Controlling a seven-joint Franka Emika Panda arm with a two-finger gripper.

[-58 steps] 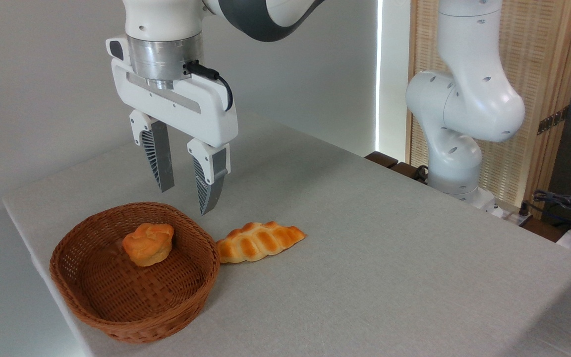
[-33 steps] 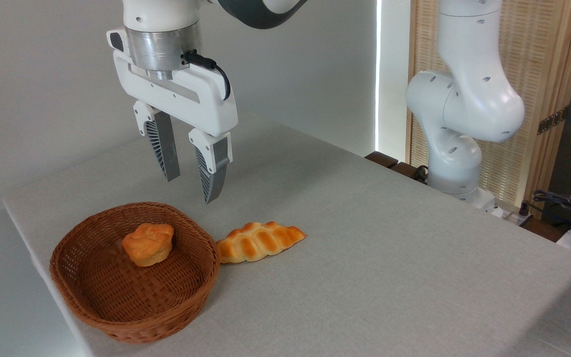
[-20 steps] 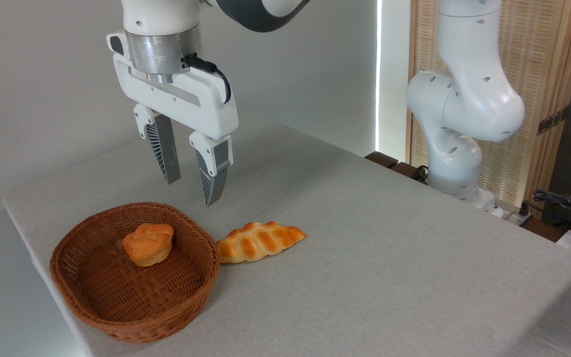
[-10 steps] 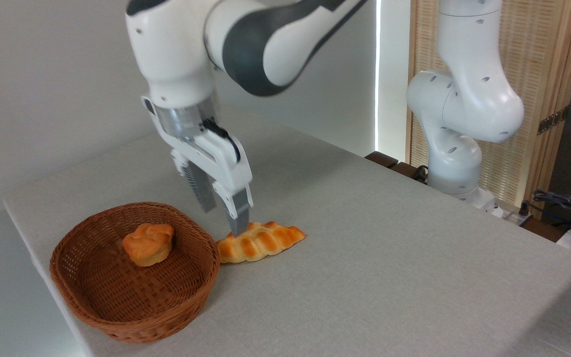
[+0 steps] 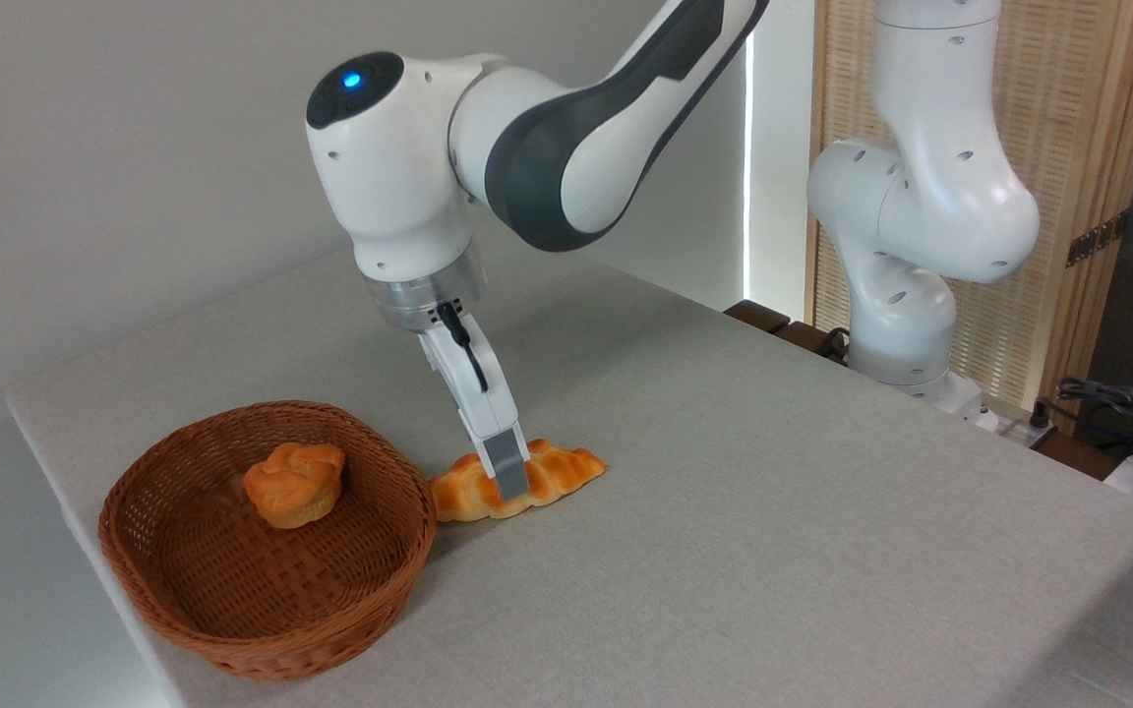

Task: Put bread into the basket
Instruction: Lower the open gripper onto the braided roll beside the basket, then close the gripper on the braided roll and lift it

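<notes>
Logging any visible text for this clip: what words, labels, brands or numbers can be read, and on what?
None: no readable text appears anywhere in the view.
The arm, the gripper down at the bread, the basket and the table carry no lettering.
The blue light on the arm's joint is a plain dot, not a sign.

We watched the gripper swing over from above the basket and drop onto the bread, turned edge-on to us now.
</notes>
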